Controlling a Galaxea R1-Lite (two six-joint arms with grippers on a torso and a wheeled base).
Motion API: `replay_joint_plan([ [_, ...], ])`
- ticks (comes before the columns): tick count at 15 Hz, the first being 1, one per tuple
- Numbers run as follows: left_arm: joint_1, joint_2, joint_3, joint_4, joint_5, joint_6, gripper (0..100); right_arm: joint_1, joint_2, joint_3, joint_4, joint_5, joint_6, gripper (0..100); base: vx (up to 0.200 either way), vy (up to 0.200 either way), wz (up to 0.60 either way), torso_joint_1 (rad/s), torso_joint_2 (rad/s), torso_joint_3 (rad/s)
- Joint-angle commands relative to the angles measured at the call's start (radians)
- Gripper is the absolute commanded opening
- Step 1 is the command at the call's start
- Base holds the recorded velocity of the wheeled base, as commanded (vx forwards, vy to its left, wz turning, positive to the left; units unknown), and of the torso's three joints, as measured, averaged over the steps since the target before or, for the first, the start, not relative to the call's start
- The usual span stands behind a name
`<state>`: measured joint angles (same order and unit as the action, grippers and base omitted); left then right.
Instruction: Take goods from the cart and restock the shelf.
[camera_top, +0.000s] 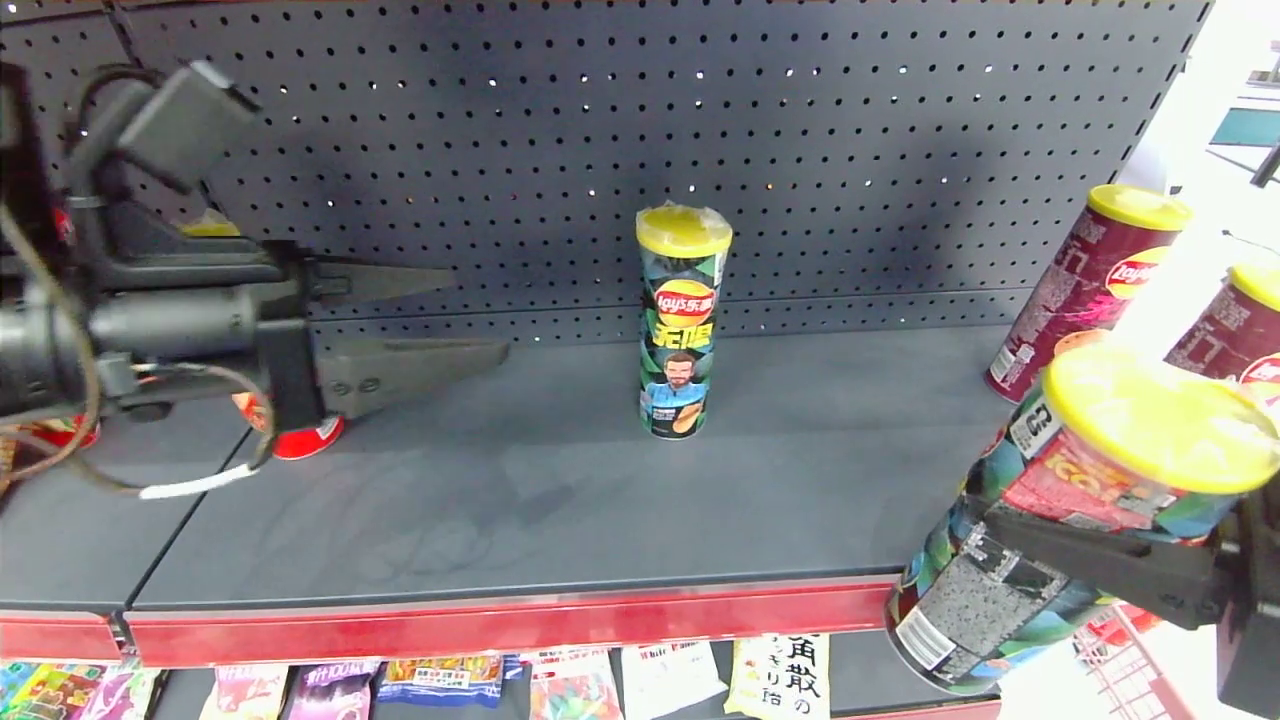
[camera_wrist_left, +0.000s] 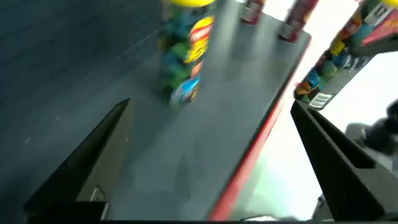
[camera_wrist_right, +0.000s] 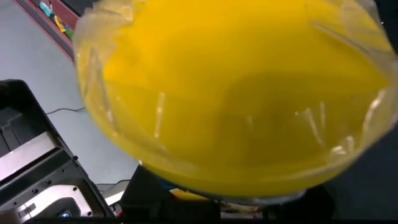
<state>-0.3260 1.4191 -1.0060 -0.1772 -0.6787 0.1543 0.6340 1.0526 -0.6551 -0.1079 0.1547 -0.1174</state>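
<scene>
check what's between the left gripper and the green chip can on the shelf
Nothing: in the head view, only bare grey shelf lies between the left gripper and the upright green can.

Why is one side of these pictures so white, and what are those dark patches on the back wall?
Head view: strong light washes out the right edge behind the tilted can; the dark patches on the pegboard are soft shadows. Left wrist view: past the shelf edge it is glare-white too.
</scene>
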Motion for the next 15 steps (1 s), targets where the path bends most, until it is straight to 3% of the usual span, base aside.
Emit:
replay_joint_plan([
  [1, -0.044, 0.251, -0.126, -0.034, -0.035, 0.067, 100, -0.001, 0.001, -0.005, -0.001, 0.0, -0.001, 0, 0.0, 0.0, 0.0, 0.0, 0.0, 0.0],
  [6, -0.084, 0.397, -0.313, -0.038, -0.042, 0.067, 100, -0.002, -0.002, -0.005, -0.001, -0.001, 0.001, 0, 0.0, 0.0, 0.0, 0.0, 0.0, 0.0],
  [15, -0.134, 0.547, -0.493, -0.047, -0.042, 0.073, 100, -0.002, -0.005, -0.006, -0.001, -0.007, 0.012, 0, 0.0, 0.0, 0.0, 0.0, 0.0, 0.0],
])
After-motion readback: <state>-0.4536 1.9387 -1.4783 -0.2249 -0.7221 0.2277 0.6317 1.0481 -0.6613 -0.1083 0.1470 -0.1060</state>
